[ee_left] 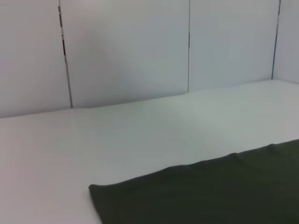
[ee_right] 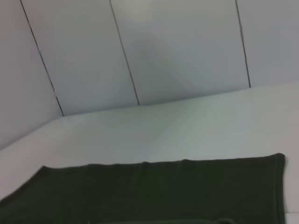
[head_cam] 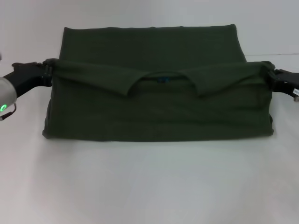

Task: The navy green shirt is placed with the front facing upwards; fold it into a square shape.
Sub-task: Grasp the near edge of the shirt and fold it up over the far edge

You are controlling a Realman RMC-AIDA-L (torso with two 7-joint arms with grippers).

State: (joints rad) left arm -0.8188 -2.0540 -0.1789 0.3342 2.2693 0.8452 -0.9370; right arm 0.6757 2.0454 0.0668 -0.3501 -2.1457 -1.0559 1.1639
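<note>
The navy green shirt (head_cam: pixel 159 112) lies across the middle of the white table in the head view, doubled over into a wide band. Its collar with a small blue label (head_cam: pixel 162 80) faces up, and the sleeves are tucked inward on both sides of it. My left gripper (head_cam: pixel 50 70) is shut on the shirt's left end and my right gripper (head_cam: pixel 270 74) on its right end. The upper layer is stretched between them and slightly raised. The left wrist view shows a flat corner of the shirt (ee_left: pixel 210 191). Its far edge, the shirt (ee_right: pixel 154 191), shows in the right wrist view.
The white table (head_cam: pixel 149 186) reaches well past the cloth on the near side. Pale panelled walls (ee_left: pixel 126 51) stand behind the table's far edge, meeting at a corner (ee_right: pixel 56 100).
</note>
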